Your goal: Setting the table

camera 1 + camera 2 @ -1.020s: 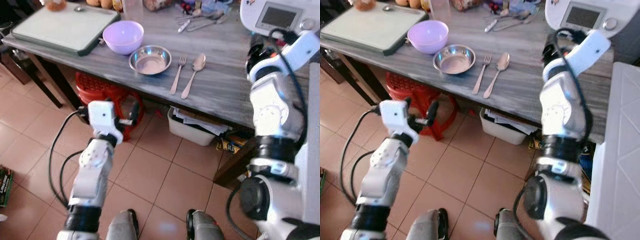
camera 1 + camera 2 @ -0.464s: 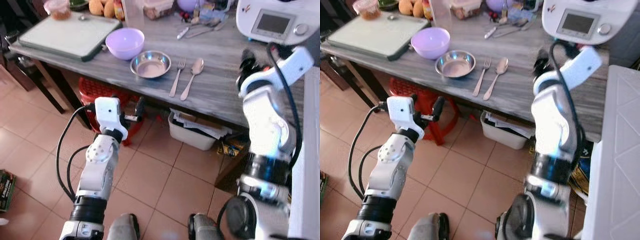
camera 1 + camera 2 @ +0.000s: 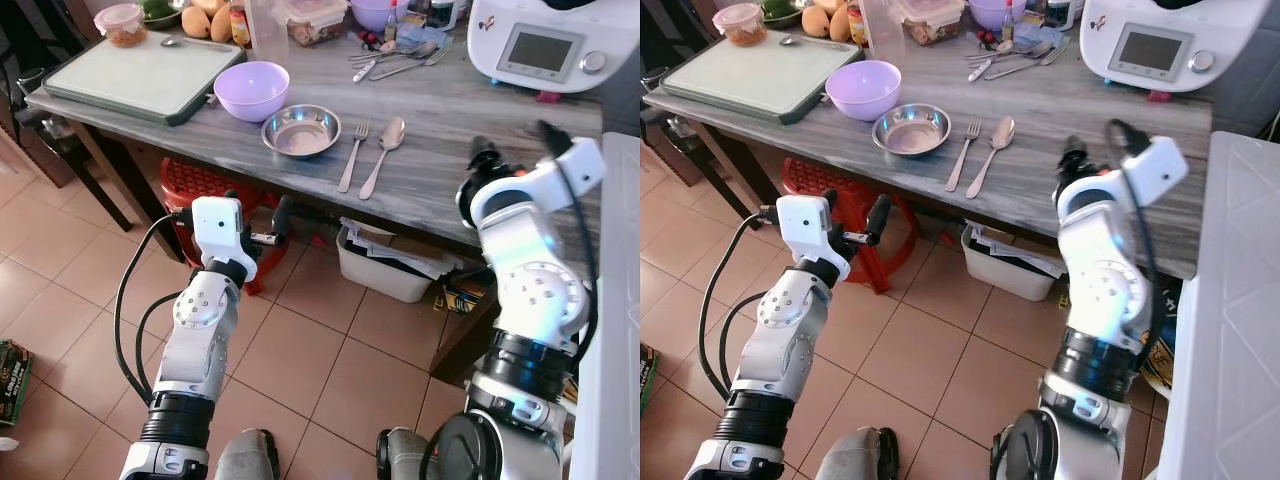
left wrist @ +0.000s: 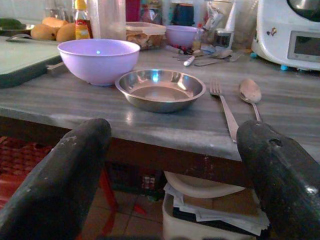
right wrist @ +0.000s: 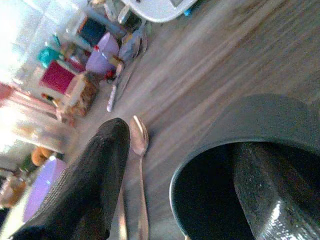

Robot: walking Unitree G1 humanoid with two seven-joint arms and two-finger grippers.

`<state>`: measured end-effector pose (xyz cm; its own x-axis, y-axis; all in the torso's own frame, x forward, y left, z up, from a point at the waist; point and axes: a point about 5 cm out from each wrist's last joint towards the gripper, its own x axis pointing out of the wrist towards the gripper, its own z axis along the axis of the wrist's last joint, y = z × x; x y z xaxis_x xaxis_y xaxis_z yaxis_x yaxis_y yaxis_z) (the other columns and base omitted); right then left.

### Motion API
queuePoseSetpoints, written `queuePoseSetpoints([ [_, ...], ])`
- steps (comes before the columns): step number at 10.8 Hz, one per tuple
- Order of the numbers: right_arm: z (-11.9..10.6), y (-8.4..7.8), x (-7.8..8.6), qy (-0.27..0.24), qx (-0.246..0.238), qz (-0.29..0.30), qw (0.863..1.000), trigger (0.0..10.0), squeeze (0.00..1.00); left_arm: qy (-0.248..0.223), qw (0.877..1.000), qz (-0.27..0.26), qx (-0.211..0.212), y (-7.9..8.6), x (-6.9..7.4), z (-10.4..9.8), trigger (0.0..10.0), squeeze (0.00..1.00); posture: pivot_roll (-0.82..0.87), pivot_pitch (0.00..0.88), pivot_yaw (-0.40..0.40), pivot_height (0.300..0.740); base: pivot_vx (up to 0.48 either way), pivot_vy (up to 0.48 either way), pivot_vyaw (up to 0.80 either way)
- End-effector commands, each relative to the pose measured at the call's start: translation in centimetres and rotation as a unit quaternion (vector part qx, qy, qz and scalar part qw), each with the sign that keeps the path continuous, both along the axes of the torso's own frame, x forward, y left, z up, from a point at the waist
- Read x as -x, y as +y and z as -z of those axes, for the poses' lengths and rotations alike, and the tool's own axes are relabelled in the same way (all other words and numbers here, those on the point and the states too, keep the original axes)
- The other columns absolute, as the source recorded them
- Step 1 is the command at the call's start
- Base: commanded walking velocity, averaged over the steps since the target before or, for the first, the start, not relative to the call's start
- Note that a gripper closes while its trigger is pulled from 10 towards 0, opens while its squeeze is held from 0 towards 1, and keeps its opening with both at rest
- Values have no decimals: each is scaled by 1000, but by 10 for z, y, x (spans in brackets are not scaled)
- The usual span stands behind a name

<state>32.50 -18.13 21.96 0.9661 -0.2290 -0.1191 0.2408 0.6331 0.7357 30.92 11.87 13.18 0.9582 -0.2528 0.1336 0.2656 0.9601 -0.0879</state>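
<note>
Judging by the layout, you have a steel bowl (image 3: 301, 130), fork (image 3: 350, 155) and spoon (image 3: 384, 152) already set in a row on the table (image 3: 430, 170). Your right tool (image 5: 180, 200) is open with one finger inside a dark cup (image 5: 220, 165), just beside that spoon; the cup isn't gripped. Your left tool (image 4: 172, 165) hangs spread and empty, in front of the table edge, the bowl ahead of it. Grey wood-grain top, cluttered at the back; terracotta tile floor (image 3: 300, 350) below.

Board (image 3: 140, 72): green-edged, at the desk's left end
Appliance (image 3: 537, 42): white, far right
Stool (image 3: 200, 190): red, under the desk
Bin (image 3: 385, 268): white, holding papers
</note>
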Motion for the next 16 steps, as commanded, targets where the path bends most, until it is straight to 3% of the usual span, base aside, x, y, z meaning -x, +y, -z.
queuePoseSetpoints([
  [1, -8, -1, -2, -12, -17, 2, 1000, 10000, 0, 1, 1000, 1, -6, 4, 1, 2, 10000, 0, -83, 71, 90, 740, 0, 0, 0],
  [7, -23, -31, -15, -52, -108, 51, 991, 10000, 0, 3, 1000, 15, -20, 7, 3, 0, 10000, 0, -63, 81, 127, 740, 0, 0, 0],
  [16, -31, -34, -19, -64, -104, 54, 991, 10000, 0, 3, 1000, 15, -23, 9, 3, -1, 10000, 0, -58, 82, 129, 740, 0, 0, 0],
])
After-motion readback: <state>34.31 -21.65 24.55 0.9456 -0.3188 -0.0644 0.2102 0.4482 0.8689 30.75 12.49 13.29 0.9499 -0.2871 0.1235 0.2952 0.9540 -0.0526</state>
